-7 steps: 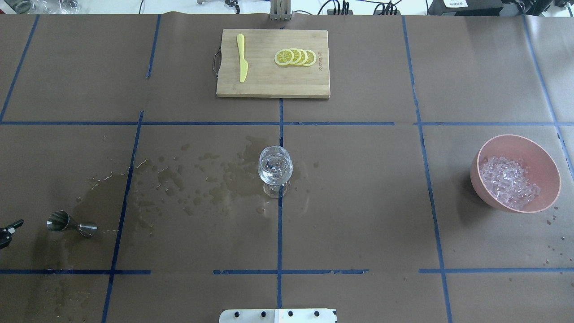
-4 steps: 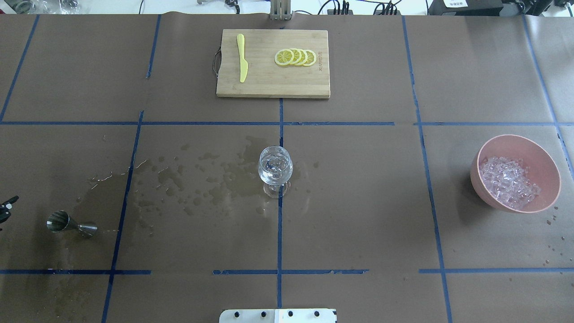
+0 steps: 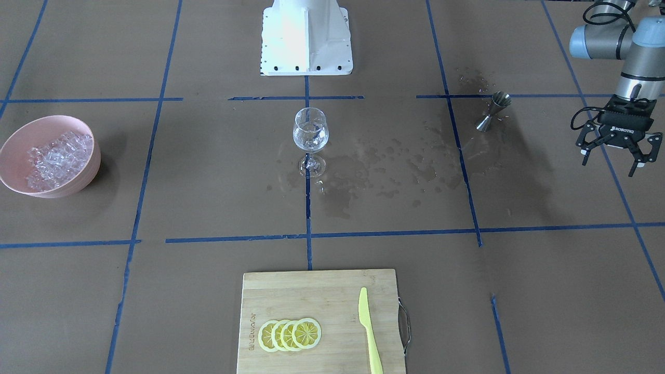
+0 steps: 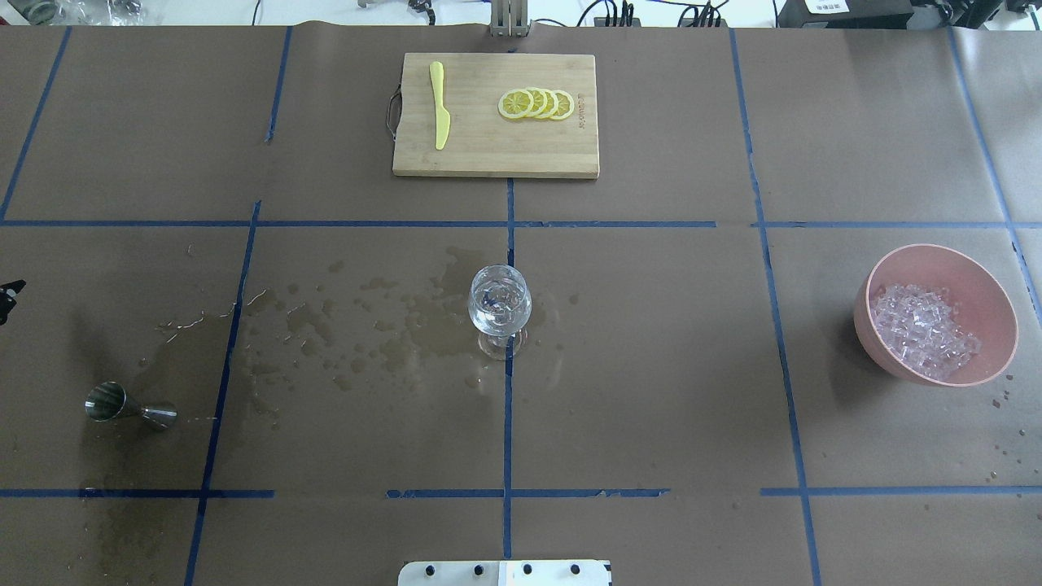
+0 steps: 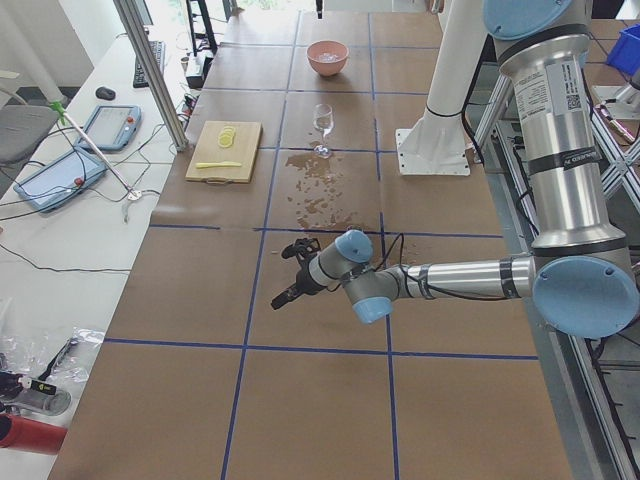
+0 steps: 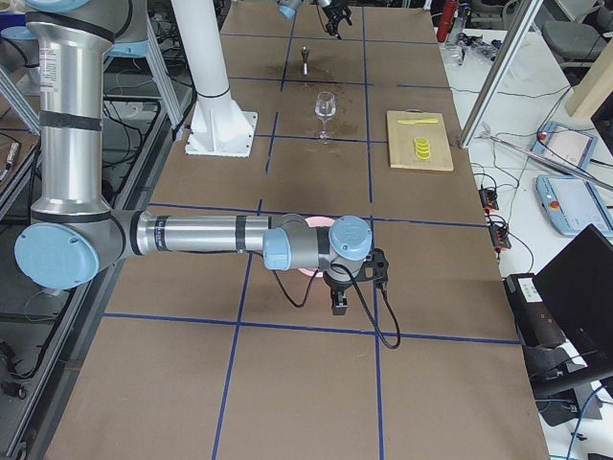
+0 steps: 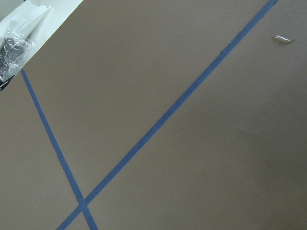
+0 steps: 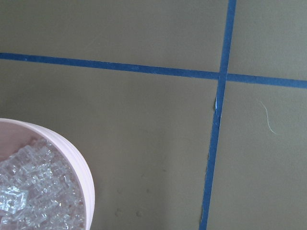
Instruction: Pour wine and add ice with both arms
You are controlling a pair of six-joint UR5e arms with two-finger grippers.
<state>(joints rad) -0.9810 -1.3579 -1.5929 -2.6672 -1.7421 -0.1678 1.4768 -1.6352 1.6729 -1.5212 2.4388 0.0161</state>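
Observation:
A clear wine glass stands upright at the table's middle and holds clear glassy contents; I cannot tell liquid from cubes in it. It also shows in the front view. The ice is heaped in a pink bowl at the right. A steel jigger stands upright at the left. My left gripper is open and empty, hanging beyond the jigger at the table's left end. My right gripper hangs beside the bowl and is open. The right wrist view shows the ice.
Wet spill patches spread over the brown paper between the jigger and the glass. A wooden cutting board at the far middle bears lemon slices and a yellow knife. The white pedestal stands at the near edge.
My left gripper has moved away from the jigger toward the far side along the table's left edge. The jigger, glass and bowl have not moved.

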